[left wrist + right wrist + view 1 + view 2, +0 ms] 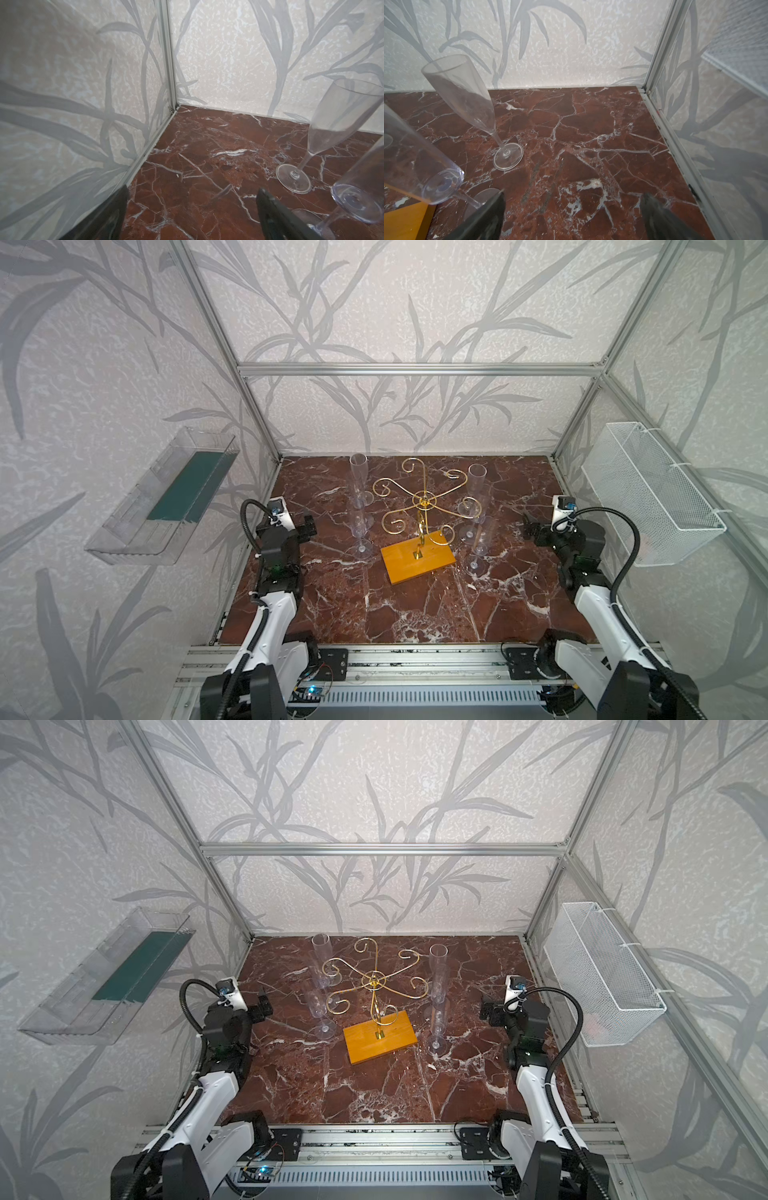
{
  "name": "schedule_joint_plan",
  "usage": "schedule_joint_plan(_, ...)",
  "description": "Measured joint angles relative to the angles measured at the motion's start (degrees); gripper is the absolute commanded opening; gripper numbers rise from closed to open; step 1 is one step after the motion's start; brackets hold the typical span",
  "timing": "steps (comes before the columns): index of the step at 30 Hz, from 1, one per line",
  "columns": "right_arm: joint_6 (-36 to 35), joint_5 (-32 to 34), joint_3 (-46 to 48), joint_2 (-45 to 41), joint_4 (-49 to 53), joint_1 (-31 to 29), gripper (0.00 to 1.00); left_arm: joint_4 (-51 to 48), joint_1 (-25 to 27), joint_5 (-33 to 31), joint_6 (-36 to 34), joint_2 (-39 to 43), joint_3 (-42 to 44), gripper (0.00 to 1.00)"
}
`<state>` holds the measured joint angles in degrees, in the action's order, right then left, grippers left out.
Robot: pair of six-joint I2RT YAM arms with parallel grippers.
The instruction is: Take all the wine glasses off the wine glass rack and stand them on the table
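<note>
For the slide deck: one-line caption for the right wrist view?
Open right hand above red-brown marble tabletop, empty; two clear stemmed flute glasses stand upright on it.

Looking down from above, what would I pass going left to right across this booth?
Clear wall tray → left gripper → left trio of glasses → wine glass rack → right trio of glasses → right gripper → white mesh basket.
</note>
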<state>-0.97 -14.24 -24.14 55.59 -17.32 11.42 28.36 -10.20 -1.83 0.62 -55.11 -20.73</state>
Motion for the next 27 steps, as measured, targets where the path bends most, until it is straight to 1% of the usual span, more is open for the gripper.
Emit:
schedule_joint_plan(4,0.2,0.5,2.3,3.2,-4.6,-2.5,0.99,4.0,0.0,4.7,0.5,-5.8,0.3,0.99)
schedule_joint_plan(8,-0.2,1.7,3.8,8.2,-9.0,-6.4,0.99,11.0,0.4,6.0,2.3,-13.2,1.5,0.99)
schedule_joint_plan(10,-0.4,2.3,4.0,11.1,-11.1,-8.0,0.99,12.9,0.8,6.4,3.1,-16.7,1.7,0.99)
schedule_joint_plan(13,-0.6,3.6,4.2,15.5,-14.8,-9.5,0.99,13.5,2.1,6.3,3.3,-20.0,1.7,0.99)
schedule_joint_plan(15,-0.6,4.4,4.3,18.3,-17.5,-10.2,0.99,15.5,3.4,5.8,3.2,-22.0,1.8,0.99)
schedule_joint_plan(20,-0.8,6.5,4.4,22.8,-22.8,-11.8,0.99,26.2,5.7,4.3,2.4,-29.8,4.3,0.99)
schedule_joint_plan(23,-0.8,7.4,4.3,27.2,-27.5,-12.4,0.99,29.8,7.1,3.4,1.2,-34.2,4.8,0.99)
schedule_joint_plan(26,-1.0,8.4,4.3,33.1,-32.2,-13.4,0.99,30.9,8.0,2.9,0.4,-34.8,4.7,0.99)
schedule_joint_plan(27,-1.1,8.8,4.3,34.1,-32.4,-13.7,0.99,31.3,8.1,2.9,0.2,-34.8,4.7,0.99)
